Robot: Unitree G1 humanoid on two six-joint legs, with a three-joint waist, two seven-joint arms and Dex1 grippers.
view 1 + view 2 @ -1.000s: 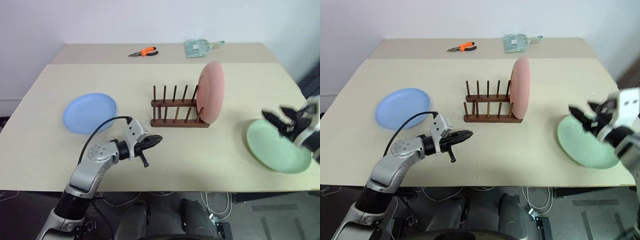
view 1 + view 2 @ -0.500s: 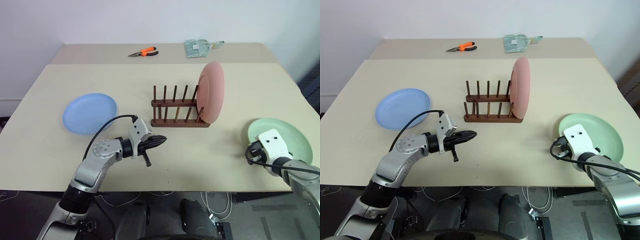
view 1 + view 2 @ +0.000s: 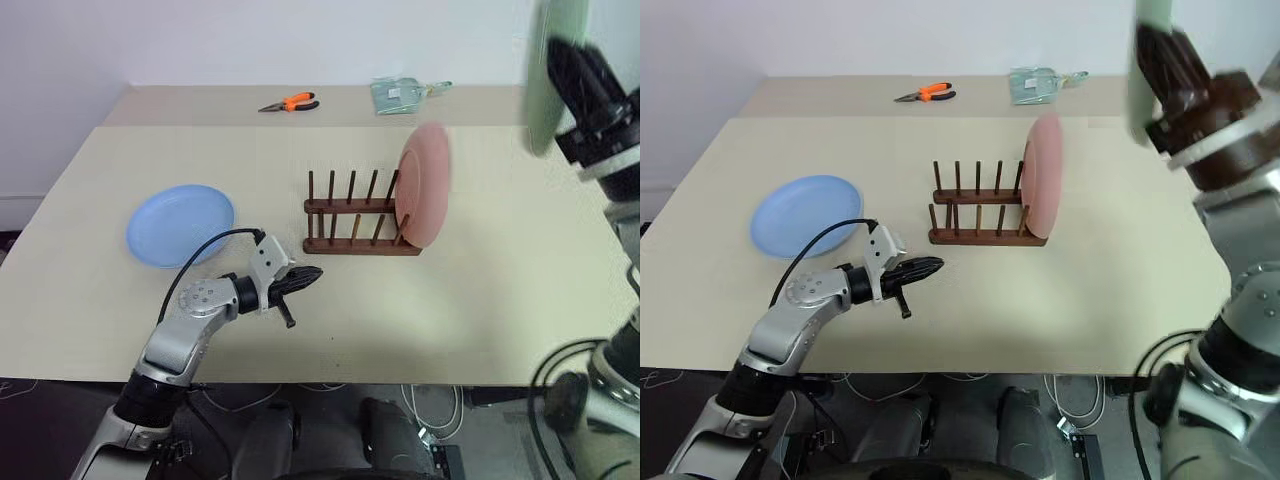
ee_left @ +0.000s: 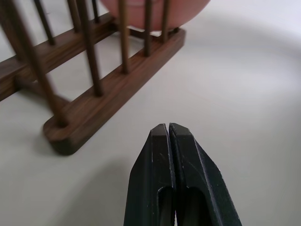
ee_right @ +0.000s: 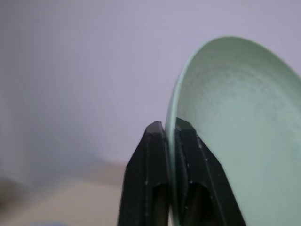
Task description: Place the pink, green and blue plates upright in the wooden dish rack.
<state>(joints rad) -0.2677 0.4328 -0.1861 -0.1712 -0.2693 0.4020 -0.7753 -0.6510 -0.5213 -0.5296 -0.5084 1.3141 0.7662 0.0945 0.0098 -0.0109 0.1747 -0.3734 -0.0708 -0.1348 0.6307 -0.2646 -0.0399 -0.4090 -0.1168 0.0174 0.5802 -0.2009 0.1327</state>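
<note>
Right gripper (image 5: 168, 129) pinches my green plate (image 5: 235, 136) by its rim, raised high off the desk, plate blurred and cut off at frame top. Left gripper (image 4: 168, 129) closed, empty, near the wooden dish rack (image 3: 355, 215). Rack holds the pink plate (image 3: 425, 185) upright at its right end. Blue plate (image 3: 180, 225) lies flat near the desk's left edge.

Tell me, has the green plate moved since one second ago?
Yes. The green plate left the table and now hangs upright in the right gripper, high above and to the right of the dish rack.
</note>
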